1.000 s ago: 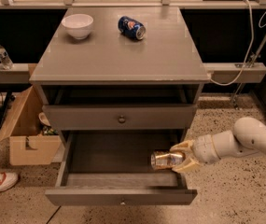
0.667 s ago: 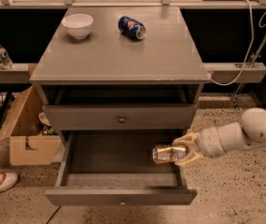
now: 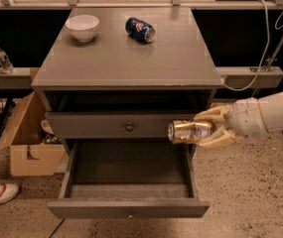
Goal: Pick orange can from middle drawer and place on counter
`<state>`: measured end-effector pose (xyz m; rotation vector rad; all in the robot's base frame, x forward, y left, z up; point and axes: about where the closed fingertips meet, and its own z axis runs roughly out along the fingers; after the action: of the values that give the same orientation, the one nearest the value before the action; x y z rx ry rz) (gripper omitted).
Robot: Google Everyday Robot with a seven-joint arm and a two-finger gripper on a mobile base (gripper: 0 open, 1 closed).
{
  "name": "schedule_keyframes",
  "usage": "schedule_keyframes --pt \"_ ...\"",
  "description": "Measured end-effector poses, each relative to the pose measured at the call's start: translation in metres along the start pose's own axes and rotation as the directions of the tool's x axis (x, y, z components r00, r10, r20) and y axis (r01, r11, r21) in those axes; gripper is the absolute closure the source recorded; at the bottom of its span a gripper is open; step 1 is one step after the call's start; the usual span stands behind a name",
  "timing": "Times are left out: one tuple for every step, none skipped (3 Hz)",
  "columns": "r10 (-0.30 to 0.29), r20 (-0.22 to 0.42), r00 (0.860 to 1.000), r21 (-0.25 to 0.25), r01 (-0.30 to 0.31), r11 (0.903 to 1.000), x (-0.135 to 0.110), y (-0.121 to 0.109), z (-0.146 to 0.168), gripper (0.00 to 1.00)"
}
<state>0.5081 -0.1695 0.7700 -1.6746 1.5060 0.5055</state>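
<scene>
The orange can (image 3: 188, 132) lies sideways in my gripper (image 3: 204, 131), jaws clamped on its right end, held over the right edge of the open middle drawer (image 3: 128, 208), below the counter (image 3: 131, 63). A blue soda can (image 3: 140, 29) rests at the counter's far side.

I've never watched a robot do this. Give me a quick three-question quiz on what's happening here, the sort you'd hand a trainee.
1. True or false: the hand is shut on the orange can, holding it on its side at the cabinet's right front, above the open middle drawer.
2. What sits on the counter?
A) a white bowl and a blue soda can
B) two orange cans
C) a plate and a fork
3. Fill in: the orange can has not yet been set down on the ____.

Key: 1 true; 2 A; 3 counter.
</scene>
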Motion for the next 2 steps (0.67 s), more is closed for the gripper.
schedule_keyframes --pt "-0.016 -0.003 1.0 0.061 0.016 0.998 -0.035 -0.032 -0.024 1.0" --pt "-0.022 -0.002 1.0 0.077 0.022 0.9968 -0.045 -0.043 -0.028 1.0"
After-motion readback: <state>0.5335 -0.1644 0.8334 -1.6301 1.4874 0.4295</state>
